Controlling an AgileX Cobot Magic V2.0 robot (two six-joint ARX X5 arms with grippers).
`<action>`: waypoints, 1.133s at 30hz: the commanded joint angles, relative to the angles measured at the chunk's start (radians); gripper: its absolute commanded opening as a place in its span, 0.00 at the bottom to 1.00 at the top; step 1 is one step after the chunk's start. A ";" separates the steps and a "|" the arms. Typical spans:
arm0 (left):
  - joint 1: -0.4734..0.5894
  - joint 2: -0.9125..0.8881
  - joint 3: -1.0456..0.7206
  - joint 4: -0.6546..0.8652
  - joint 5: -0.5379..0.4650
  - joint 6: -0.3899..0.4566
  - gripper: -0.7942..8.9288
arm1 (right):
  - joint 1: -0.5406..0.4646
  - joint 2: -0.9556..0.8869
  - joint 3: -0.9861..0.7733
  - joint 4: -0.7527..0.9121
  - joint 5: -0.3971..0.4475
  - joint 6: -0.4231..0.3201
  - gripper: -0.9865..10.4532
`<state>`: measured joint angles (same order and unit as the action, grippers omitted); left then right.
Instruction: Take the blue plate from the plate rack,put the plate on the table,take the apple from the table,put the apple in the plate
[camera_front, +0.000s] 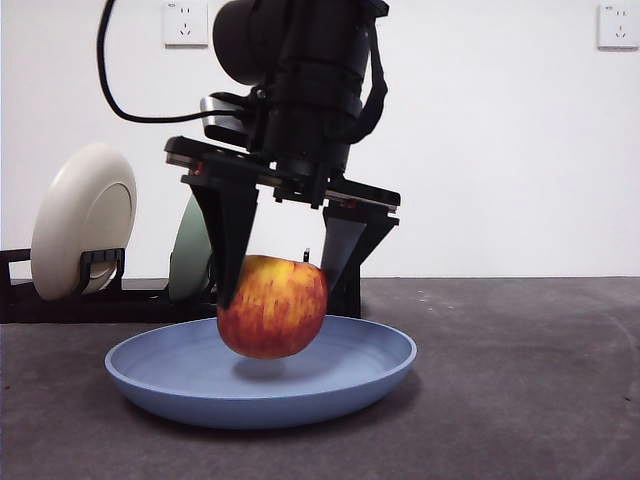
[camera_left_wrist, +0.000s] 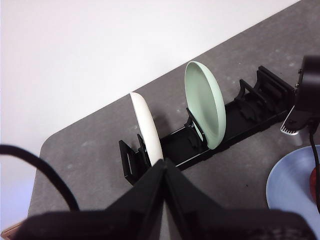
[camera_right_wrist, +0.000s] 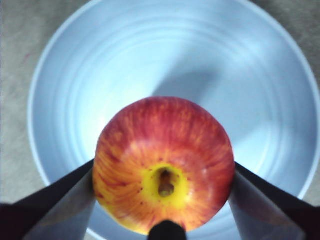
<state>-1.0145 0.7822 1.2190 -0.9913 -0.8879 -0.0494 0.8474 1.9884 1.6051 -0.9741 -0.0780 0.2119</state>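
The blue plate (camera_front: 330, 385) lies flat on the dark grey table (camera_front: 520, 380). Just above its middle hangs the red and yellow apple (camera_front: 272, 306), with a shadow under it. My right gripper (camera_front: 280, 270) is shut on the apple, one black jaw on each side. The right wrist view looks straight down on the apple (camera_right_wrist: 164, 164) over the blue plate (camera_right_wrist: 220, 60). My left gripper (camera_left_wrist: 164, 167) is shut and holds nothing; it is held high, pointing toward the plate rack (camera_left_wrist: 235, 122) from a distance. An edge of the blue plate (camera_left_wrist: 287, 182) shows there too.
The black plate rack (camera_front: 60, 300) stands at the back left with a cream plate (camera_front: 82, 220) and a pale green plate (camera_front: 190, 250) upright in it. Both plates, cream (camera_left_wrist: 147, 127) and green (camera_left_wrist: 205, 102), show in the left wrist view. A white wall is behind.
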 joint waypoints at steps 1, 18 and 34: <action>0.003 0.004 0.000 0.004 -0.007 0.000 0.07 | 0.005 0.005 0.008 -0.003 0.001 -0.008 0.08; 0.003 0.005 0.105 0.013 -0.029 -0.002 0.07 | 0.003 0.029 0.007 0.018 0.029 0.002 0.09; 0.003 0.010 0.174 -0.037 -0.029 -0.004 0.07 | 0.003 0.068 0.009 0.015 0.030 0.004 0.65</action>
<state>-1.0145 0.7914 1.3914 -1.0286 -0.9131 -0.0502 0.8467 2.0300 1.6119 -0.9630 -0.0494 0.2127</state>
